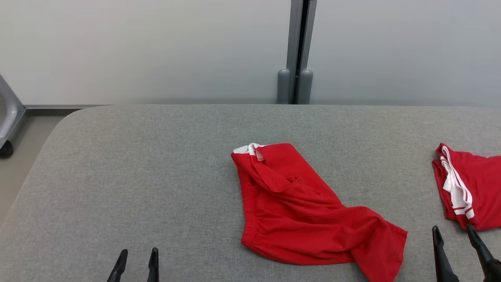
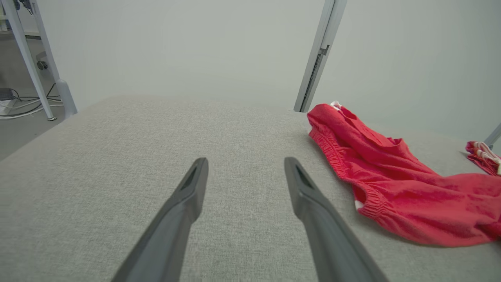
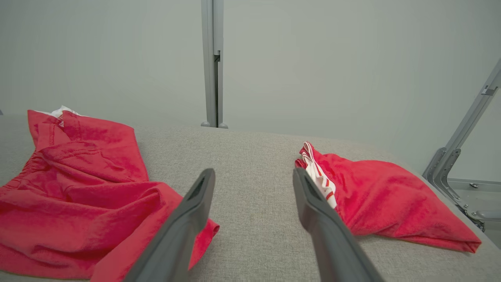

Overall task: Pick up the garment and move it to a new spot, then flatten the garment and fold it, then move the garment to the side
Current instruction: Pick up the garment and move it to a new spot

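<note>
The left tool (image 1: pixel 139 253) hovers low at the near edge of the grey padded surface (image 1: pixel 156 164). Its two dark fingers are spread wide with nothing between them, and only bare fabric lies ahead of the tips. The right tool (image 1: pixel 452 229) stands at the near right, just as wide apart and just as empty. One of its fingers overlaps the near corner of a folded red garment with white striped trim (image 1: pixel 473 192). Whether it touches that cloth cannot be told.

Between the two tools, nearer the right one, the red shorts (image 1: pixel 297 211) lie crumpled at the middle of the surface. The elastic waistband runs down their left side. The far corner is flipped over, showing a bit of white, and one leg twists away toward the near right edge.

The spread, low posture reads as readiness for a first grasp, since neither tool is holding or touching the shorts. Lying in the middle, the shorts are probably within reach of both arms, with open surface to the left as a new spot. The folded piece at the far right looks like a finished one set aside, which would explain why it is kept clear of the working area.

The waistband edge and the twisted leg seem the easiest places to pinch. The right tool will need care not to drag the folded piece along.
</note>
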Controlling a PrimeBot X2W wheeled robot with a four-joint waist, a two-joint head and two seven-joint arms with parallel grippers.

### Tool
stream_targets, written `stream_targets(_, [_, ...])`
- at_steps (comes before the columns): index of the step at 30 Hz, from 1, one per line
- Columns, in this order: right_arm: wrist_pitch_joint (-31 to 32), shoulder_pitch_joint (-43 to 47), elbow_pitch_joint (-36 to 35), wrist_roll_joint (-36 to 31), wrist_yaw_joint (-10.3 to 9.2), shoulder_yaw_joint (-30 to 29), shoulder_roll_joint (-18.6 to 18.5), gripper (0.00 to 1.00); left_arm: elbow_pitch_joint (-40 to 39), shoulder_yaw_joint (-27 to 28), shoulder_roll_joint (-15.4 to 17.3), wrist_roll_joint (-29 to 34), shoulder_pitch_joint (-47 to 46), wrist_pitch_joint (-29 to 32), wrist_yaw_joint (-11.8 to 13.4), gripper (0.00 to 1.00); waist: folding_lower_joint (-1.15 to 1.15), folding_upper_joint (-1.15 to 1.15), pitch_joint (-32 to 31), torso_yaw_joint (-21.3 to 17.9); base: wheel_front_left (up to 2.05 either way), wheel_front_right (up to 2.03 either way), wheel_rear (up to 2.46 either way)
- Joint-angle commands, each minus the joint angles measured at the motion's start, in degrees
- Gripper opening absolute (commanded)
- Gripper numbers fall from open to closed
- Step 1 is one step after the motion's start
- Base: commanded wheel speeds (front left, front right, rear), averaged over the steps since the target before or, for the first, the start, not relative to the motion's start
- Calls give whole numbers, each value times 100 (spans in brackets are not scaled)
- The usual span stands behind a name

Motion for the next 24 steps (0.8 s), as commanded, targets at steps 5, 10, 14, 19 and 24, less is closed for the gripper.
stream_targets(5, [0, 51, 41, 124, -1, -1, -29, 100, 39, 498, -219, 328, 88, -25, -382, 100, 0, 0, -71, 17, 0, 0, 0])
stream_targets(10, [1, 31, 57, 133, -1, 65, -29, 100, 84, 716, -319, 492, 20, -25, -563, 100, 0, 0, -101, -6, 0, 0, 0])
stream_targets(14, [0, 39, 48, 130, -1, 97, -29, 100, 129, 798, -346, 538, 6, -25, -644, 100, 0, 0, -107, -23, 0, 0, 0])
stream_targets(19, [0, 69, 58, 167, -1, 121, -29, 100, 152, 769, -352, 438, 0, -25, -675, 100, 0, 0, -105, -26, 0, 0, 0])
stream_targets(24, [0, 71, 60, 187, -1, 145, -29, 100, 151, 721, -352, 406, -28, -26, -686, 100, 0, 0, -81, -5, 0, 0, 0])
